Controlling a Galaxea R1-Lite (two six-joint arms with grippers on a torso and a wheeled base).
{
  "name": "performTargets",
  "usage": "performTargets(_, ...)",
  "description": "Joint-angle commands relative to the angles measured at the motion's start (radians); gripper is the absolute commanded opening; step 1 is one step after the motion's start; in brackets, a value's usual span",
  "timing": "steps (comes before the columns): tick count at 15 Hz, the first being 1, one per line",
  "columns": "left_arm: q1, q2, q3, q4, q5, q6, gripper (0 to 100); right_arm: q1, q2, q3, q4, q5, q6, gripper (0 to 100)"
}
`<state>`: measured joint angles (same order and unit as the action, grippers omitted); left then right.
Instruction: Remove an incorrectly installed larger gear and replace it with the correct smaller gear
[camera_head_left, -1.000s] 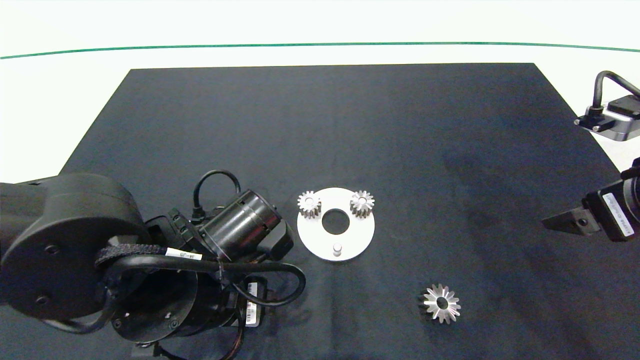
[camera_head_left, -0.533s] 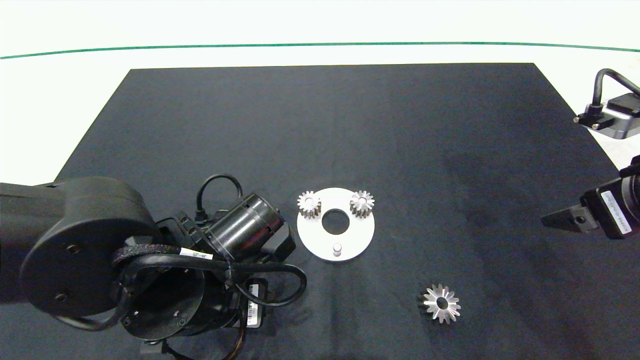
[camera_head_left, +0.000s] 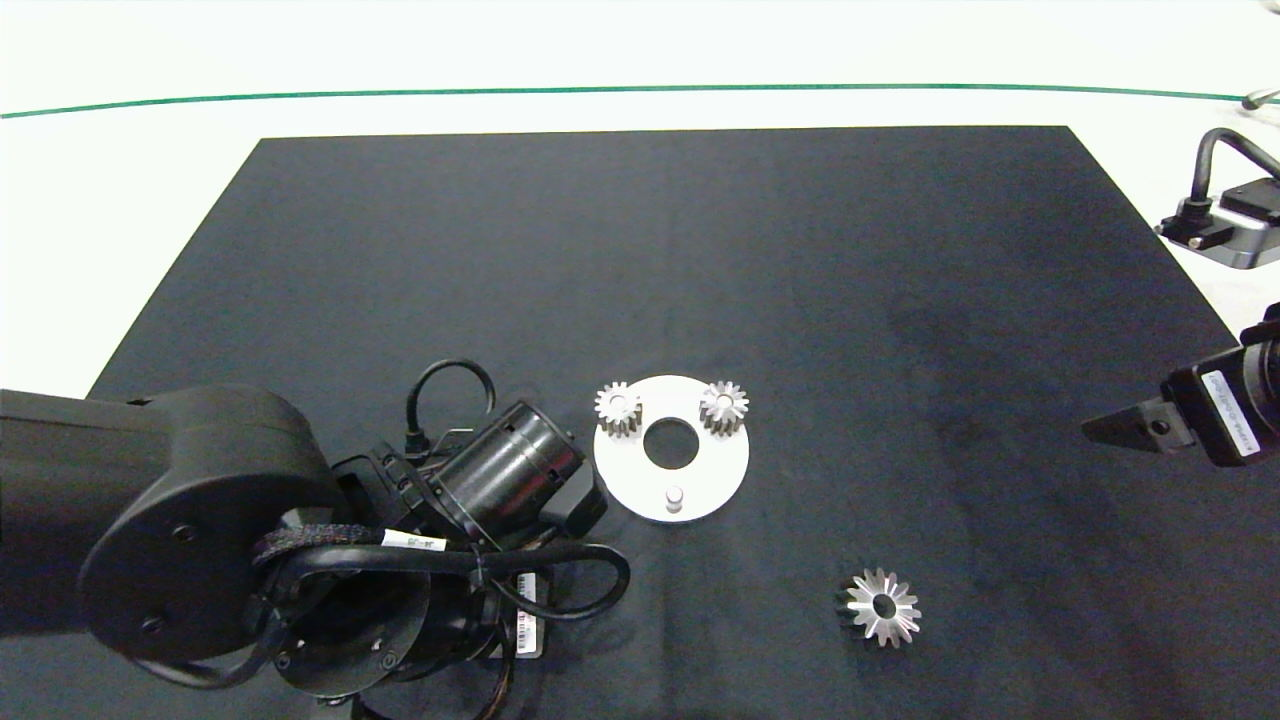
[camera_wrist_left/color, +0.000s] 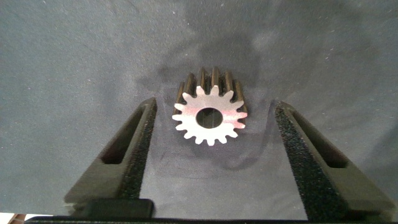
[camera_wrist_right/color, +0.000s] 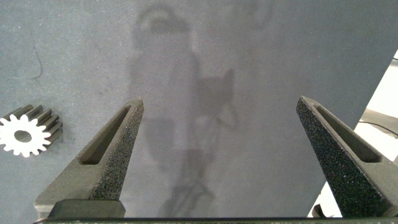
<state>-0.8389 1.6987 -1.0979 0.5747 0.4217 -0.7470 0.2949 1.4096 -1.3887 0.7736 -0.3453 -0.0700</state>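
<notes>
The left end effector (camera_wrist_left/color: 211, 155) hangs low over the dark mat (camera_head_left: 660, 250) that covers the counter, just beside the near left rim of the white disc (camera_head_left: 620, 475). Its 2 fingers stand wide apart, and the smaller gear (camera_wrist_left/color: 210, 115) lies flat on the mat between them, touching neither pad (the head view hides this gear under the arm's wrist).

The white disc has a round centre hole and carries 2 more small blunt-toothed gears, one at its far left (camera_head_left: 618, 408) and one at its far right (camera_head_left: 723, 406). A short bare peg (camera_head_left: 675, 496) stands at the disc's near edge.

The larger gear (camera_head_left: 882, 606), with its long pointed teeth, lies flat on the mat, apart from the disc, nearer the camera and to the right.

The right end effector (camera_wrist_right/color: 217, 162) hovers over the mat's right edge, well apart from the disc, its fingers spread wide on nothing. In its wrist view a toothed gear (camera_wrist_right/color: 28, 132) lies off to one side.
</notes>
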Motion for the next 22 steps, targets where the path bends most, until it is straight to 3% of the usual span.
performTargets(1, -0.009, 0.012, 0.009, 0.002, 0.003, -0.005, 69, -0.002, 0.002, 0.0, 0.004, -0.001, -0.001, 100)
performTargets(10, -0.011, 0.007, 0.009, -0.012, 0.005, -0.006, 52, -0.003, 0.003, 0.0, 0.004, -0.001, -0.001, 100)
performTargets(15, -0.023, 0.001, 0.01, -0.012, 0.006, -0.011, 51, -0.003, 0.0, 0.017, -0.011, -0.001, -0.002, 100)
performTargets(22, -0.029, 0.012, 0.009, -0.027, 0.006, -0.02, 36, -0.003, -0.011, 0.02, -0.011, -0.001, -0.001, 100)
